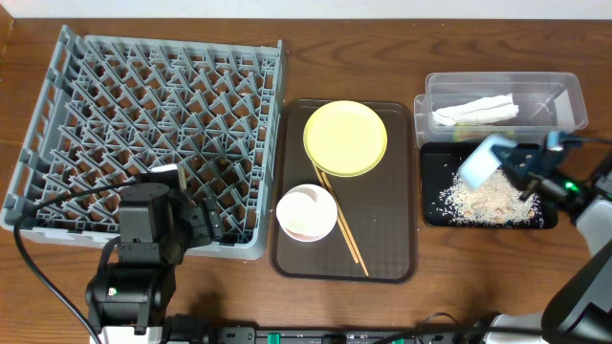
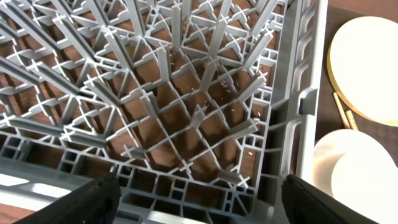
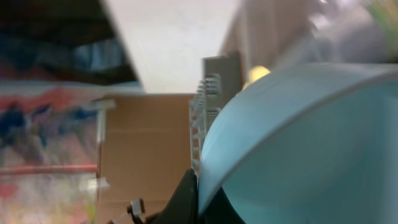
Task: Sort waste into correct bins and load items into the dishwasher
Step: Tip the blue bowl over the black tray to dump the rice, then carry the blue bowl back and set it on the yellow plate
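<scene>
My right gripper [image 1: 509, 164] is shut on the rim of the light blue bowl [image 1: 478, 161], which hangs tilted over the black tray [image 1: 435, 167]. Whitish rice scraps [image 1: 483, 201] lie in that tray. In the right wrist view the bowl [image 3: 311, 149] fills the lower right of the frame, its rim pinched in the gripper [image 3: 200, 194]. A white napkin [image 1: 475, 111] lies in the clear tub [image 1: 564, 81]. The left gripper [image 2: 199, 205] hangs open over the near right corner of the grey dish rack [image 2: 186, 93], holding nothing. The yellow plate [image 1: 345, 139], white-pink bowl [image 1: 307, 212] and chopsticks [image 1: 346, 234] rest on the brown tray [image 1: 387, 229].
The dish rack [image 1: 153, 134] takes up the left half of the table, its right wall next to the brown tray. The clear tub stands just behind the black tray at the right. The left arm's base [image 1: 134, 287] and cables sit at the front left.
</scene>
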